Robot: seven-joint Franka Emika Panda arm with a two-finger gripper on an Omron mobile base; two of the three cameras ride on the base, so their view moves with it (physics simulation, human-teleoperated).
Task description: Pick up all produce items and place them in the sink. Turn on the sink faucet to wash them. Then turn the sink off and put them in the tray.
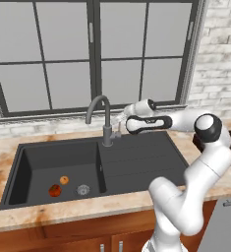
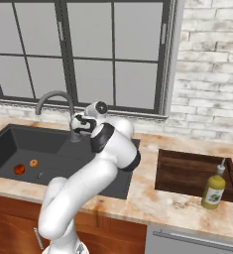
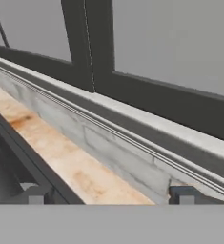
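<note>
- Clearly, the end effector [image 3: 106,194] stood with jaws apart, holding nothing, beside the sink faucet [image 1: 103,118].
- Both produce items, the red ball [image 1: 55,190] and the orange ball [image 1: 64,180], lay in the sink [image 1: 136,162] basin.

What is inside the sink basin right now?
In the sink basin lie a red tomato and a smaller orange ball, beside the round metal drain. The near wall hides the basin's front strip.
</note>
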